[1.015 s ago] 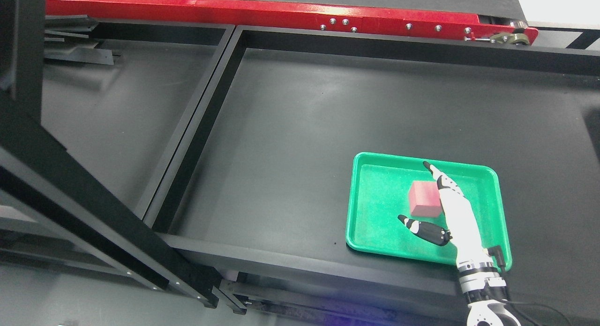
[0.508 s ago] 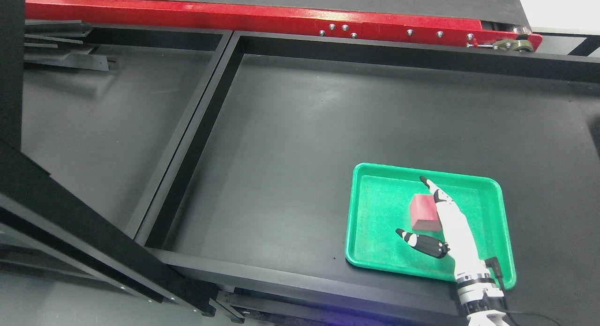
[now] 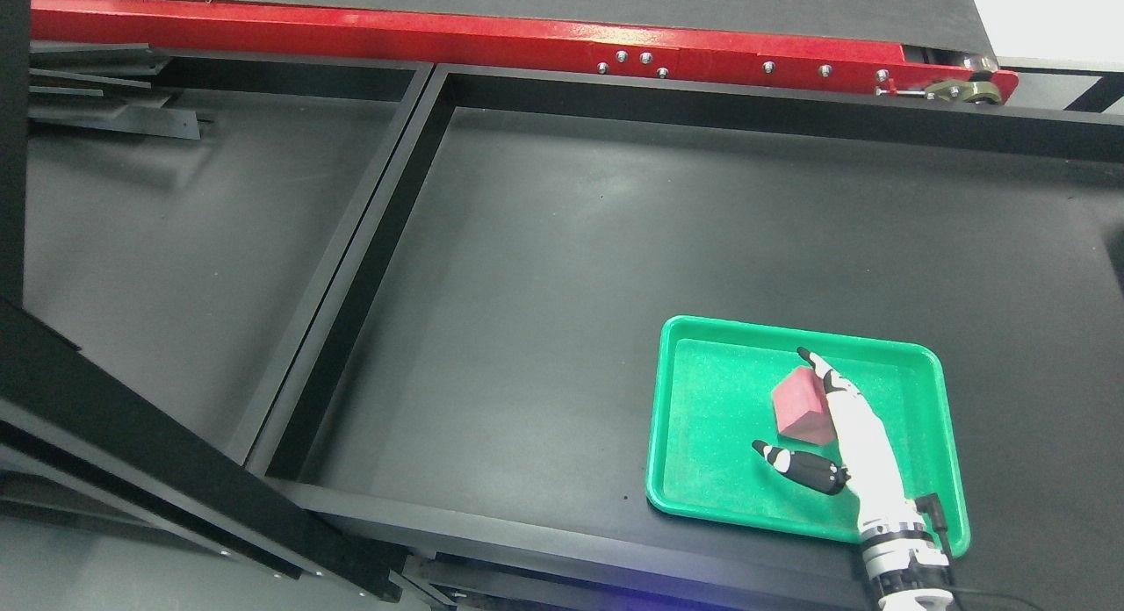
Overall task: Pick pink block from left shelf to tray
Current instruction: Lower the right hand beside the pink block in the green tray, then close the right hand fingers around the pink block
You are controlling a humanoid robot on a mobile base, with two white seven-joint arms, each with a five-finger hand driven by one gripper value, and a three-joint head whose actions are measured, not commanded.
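One pink block [image 3: 801,406] sits inside the green tray [image 3: 702,470], near its middle. My right robot hand [image 3: 821,444] is spread beside it, holding nothing; I should move right, clear of the block.

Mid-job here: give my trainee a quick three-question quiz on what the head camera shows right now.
1. True or false: the pink block lies inside the green tray.
2. How does the right hand stand? A) shut on the block B) open, fingers straight, beside the block C) out of view
3. Fill in: the bar along the top of the picture, above the black shelf, is ____ in colour.

Key: 1 true; 2 B; 3 red.
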